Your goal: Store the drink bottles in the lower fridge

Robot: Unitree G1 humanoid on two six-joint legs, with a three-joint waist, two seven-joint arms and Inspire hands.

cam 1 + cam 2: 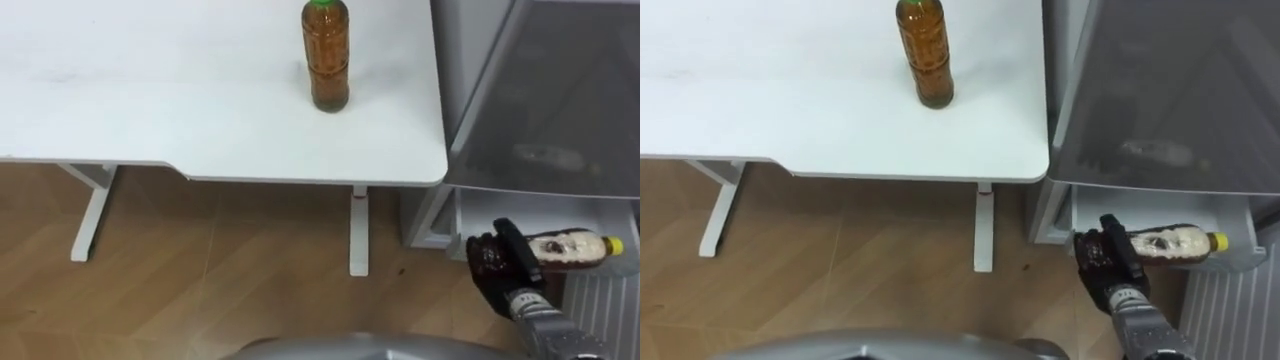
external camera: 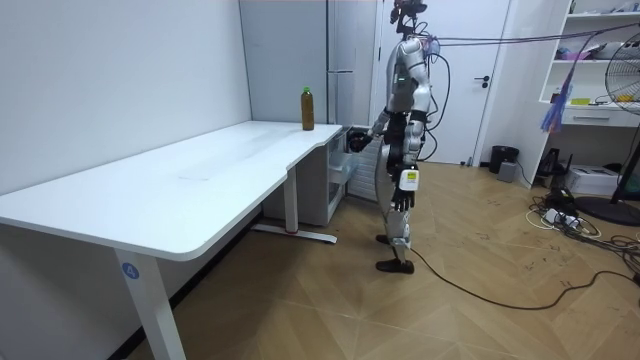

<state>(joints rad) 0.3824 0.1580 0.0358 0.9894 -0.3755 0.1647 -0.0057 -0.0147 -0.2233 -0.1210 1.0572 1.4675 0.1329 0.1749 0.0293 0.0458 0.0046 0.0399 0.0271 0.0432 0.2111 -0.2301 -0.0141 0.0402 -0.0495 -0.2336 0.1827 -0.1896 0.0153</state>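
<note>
A brown tea bottle [image 1: 326, 55] with a green cap stands upright on the white table [image 1: 150, 100], near its right end. My right hand [image 1: 500, 265] is low at the right, shut on a second bottle [image 1: 570, 248]. That bottle is dark with a pale label and a yellow cap. It lies on its side with the cap pointing right, at the open lower fridge compartment [image 1: 455, 215]. In the room view I stand at the table's far end, facing the table, and my left hand [image 2: 404, 168] hangs by my thigh.
The fridge's grey upper part [image 1: 560, 90] stands just right of the table edge. A white table leg [image 1: 358, 230] is close to the fridge's lower corner. Wooden floor [image 1: 220, 270] lies open below the table's front edge.
</note>
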